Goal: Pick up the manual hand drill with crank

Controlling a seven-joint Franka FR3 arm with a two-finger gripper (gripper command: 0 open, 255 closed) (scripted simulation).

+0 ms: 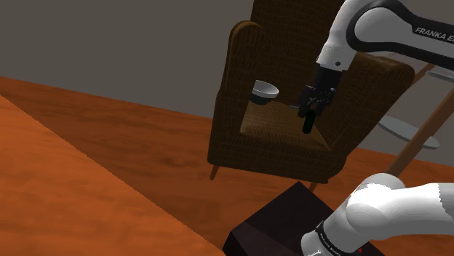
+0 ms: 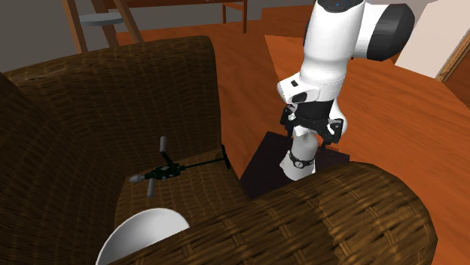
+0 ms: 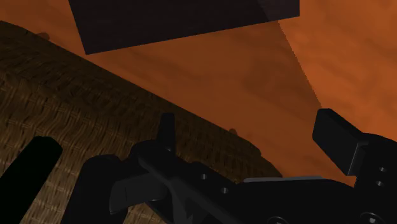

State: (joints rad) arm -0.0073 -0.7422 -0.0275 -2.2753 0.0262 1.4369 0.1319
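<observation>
Open tool [image 1: 308, 116] hangs well apart from the hand drill [image 2: 175, 170] on the seat [image 2: 202, 190].

The floor [image 1: 109, 167] is orange-brown wood boarding throughout and meets a plain grey wall [image 1: 109, 36] at the back of the shoulder view. One high-backed armchair [image 1: 240, 138] of dark brown woven wicker stands on short wooden legs on this floor, its seat a lighter tan weave. Behind it, at the shoulder view's right, is a wooden-strutted rack with grey round shelves [image 1: 406, 129]. Lighting is dim, with the chair's side in shade.
</observation>
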